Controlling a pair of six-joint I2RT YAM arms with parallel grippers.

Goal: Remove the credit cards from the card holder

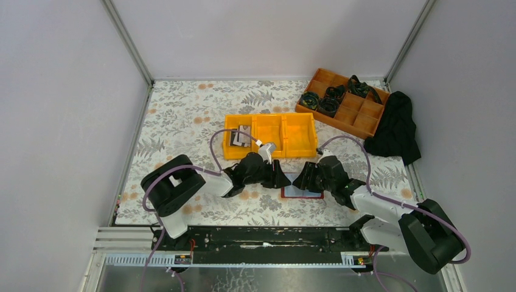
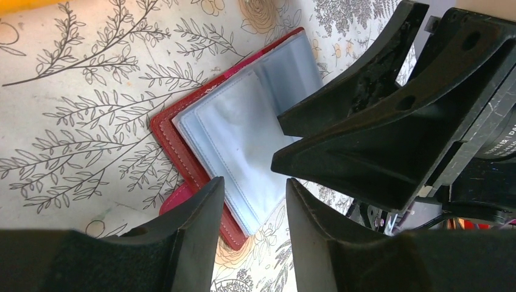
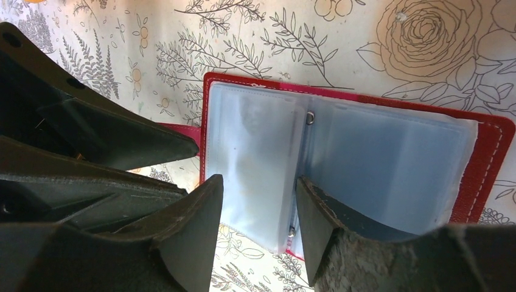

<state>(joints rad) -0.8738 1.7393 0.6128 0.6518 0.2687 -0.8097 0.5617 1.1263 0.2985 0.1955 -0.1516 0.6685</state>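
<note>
Lying open on the floral table between my left gripper and right gripper, the card holder showed a red stitched cover and cloudy blue-grey sleeves. Both pincers stood part-open, gripping nothing. Lettering on the right one was cropped, unreadable.

Bench cover: white ground, grey line-drawn ferns and leafy sprigs, roses tinted pale orange.
Card holder: red border with lighter stitching, a pink strip along one edge, translucent blue-grey sleeves inside.
Left claw and right claw: matt black.
Cables: dull purple.
Three-compartment bin: bright yellow. Credit cards in it: grey-white and black.
Divided tray: orange-brown, with black and green coils.
Cloth: black.
</note>
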